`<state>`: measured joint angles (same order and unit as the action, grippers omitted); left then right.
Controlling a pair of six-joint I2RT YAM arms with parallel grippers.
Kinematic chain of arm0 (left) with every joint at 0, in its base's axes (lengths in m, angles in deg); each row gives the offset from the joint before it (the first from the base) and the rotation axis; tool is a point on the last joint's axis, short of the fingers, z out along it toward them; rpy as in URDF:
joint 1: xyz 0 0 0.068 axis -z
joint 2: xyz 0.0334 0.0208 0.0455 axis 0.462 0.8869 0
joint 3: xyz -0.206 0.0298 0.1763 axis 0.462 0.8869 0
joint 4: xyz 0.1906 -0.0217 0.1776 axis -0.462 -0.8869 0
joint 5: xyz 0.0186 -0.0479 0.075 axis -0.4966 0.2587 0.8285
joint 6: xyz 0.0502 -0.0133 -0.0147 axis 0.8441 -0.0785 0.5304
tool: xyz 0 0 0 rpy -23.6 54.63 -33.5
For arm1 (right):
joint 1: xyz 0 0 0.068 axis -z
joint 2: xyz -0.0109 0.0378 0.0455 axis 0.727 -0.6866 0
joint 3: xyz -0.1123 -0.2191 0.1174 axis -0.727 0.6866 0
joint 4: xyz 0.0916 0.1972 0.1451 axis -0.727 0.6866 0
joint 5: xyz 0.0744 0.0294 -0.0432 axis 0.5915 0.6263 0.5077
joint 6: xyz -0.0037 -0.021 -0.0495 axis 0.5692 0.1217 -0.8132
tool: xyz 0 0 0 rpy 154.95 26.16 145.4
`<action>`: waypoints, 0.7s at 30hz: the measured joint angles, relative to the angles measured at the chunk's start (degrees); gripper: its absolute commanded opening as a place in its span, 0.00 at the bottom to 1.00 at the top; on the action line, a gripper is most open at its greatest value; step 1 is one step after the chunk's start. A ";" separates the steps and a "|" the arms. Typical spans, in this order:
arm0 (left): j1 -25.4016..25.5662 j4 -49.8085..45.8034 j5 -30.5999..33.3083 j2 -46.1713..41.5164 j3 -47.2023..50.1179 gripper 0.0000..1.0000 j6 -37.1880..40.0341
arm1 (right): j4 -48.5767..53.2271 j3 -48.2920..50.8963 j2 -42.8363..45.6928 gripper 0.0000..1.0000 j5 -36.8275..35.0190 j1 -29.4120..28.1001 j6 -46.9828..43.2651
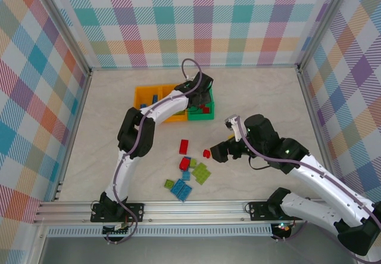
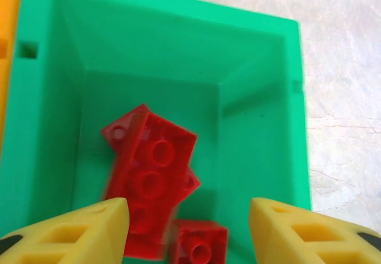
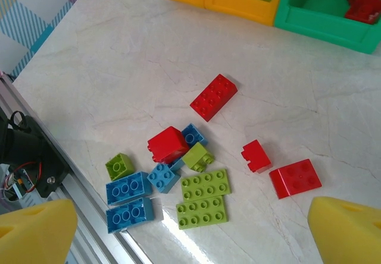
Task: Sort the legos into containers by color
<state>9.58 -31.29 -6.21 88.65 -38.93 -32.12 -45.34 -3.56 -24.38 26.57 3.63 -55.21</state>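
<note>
From above, the left tool (image 1: 204, 99) hangs over the green bin (image 1: 199, 116), which ends a row with two orange bins (image 1: 137, 97) at the far side of the bench (image 1: 268, 97). The loose legos (image 1: 186, 175), blue, red and lime, lie scattered nearer the arm bases. The right tool (image 1: 219, 151) sits just to their right, with a red piece (image 1: 206, 153) almost at its tips, so the right arm is clearly the nearer one for the next pick.

At the left wrist, the yellow fingers (image 2: 89, 228) are spread and empty. Below them, red bricks (image 2: 152, 169) rest on the green bin's floor.

At the right wrist, the fingers (image 3: 36, 231) stand wide apart with nothing between them. The scatter lies ahead of and beneath them. A red plate (image 3: 294, 178) is closest, toward the right finger. A long red brick (image 3: 213, 97) lies apart toward the bins, its long axis diagonal to the tool's opening, so taking it probably needs a wrist turn
</note>
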 measured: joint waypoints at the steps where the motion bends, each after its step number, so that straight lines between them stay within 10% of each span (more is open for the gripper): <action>1: -0.02 0.00 -0.42 -0.24 0.04 0.59 0.46 | 0.02 0.02 -0.04 1.00 -0.33 0.00 0.07; 9: 1.03 3.52 -3.23 -14.51 11.91 0.57 2.78 | -1.36 1.27 -3.67 0.96 -2.86 0.00 3.21; 21: 5.16 10.12 -9.70 -64.92 42.49 0.72 26.64 | -4.57 7.93 -14.49 0.90 -7.23 -8.63 10.78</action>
<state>14.74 -21.17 -15.92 23.74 3.56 -5.47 -49.91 4.37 -38.87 19.34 -5.00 -44.44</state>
